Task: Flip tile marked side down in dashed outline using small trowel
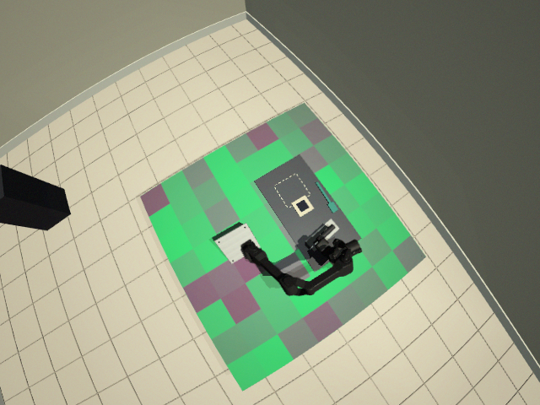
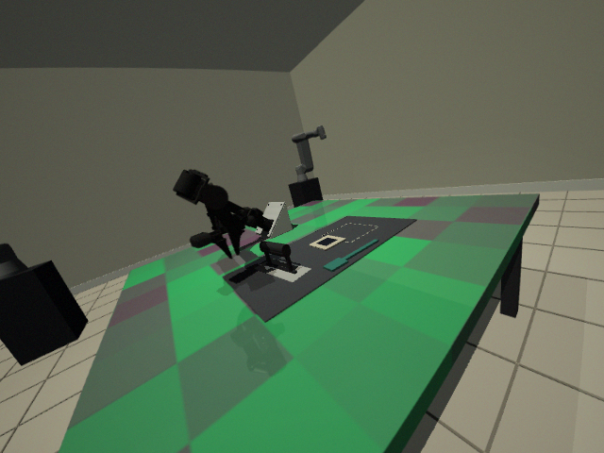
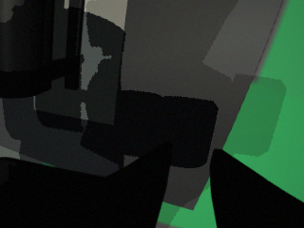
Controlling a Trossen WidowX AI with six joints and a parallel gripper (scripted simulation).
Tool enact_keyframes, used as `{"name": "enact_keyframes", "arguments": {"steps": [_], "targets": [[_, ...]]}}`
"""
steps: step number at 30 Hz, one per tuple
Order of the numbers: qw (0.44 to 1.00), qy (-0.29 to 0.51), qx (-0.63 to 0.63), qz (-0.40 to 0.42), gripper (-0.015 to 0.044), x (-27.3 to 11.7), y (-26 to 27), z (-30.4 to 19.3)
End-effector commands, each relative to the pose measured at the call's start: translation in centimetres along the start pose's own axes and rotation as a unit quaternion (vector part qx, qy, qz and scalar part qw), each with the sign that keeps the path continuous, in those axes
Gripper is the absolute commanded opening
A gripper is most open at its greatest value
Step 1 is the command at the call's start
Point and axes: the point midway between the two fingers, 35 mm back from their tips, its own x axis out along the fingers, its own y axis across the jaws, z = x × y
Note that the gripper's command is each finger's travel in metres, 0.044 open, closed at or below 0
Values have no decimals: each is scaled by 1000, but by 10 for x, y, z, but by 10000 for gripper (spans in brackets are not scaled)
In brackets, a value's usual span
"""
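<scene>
The cream tile (image 1: 302, 205) (image 2: 327, 242), its dark marked square facing up, lies on the dark grey mat (image 1: 278, 218) (image 2: 390, 226). It sits just outside the near corner of the dashed outline (image 1: 286, 179) (image 2: 361, 224). The teal trowel (image 1: 326, 197) (image 2: 351, 256) lies flat along the mat's right edge, untouched. My gripper (image 1: 311, 249) (image 2: 228, 247) (image 3: 191, 154) points down over the mat's near end, far from the trowel. Its fingers are a little apart with nothing between them.
A black roller-like fixture (image 1: 326, 229) (image 2: 276, 251) on a white pad stands on the mat's near end, right next to my gripper. The arm's white base plate (image 1: 230, 244) (image 2: 276, 216) is to the left. A black box (image 1: 30, 198) (image 2: 34, 311) stands on the floor.
</scene>
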Motion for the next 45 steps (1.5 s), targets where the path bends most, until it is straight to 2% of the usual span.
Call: {"name": "enact_keyframes", "arguments": {"steps": [1,10,14,29,35,39,43,45], "targets": [[1000,0,0,0,100,0,0,0],[1000,0,0,0,100,0,0,0],[1000,0,0,0,0,0,0,0],[1000,0,0,0,0,0,0,0],[1000,0,0,0,153,0,2,2],[1000,0,-10,1,258,-12,42,43],[1000,0,-20,-5,270,-26,86,76],[1000,0,-20,-6,270,-27,91,79]]}}
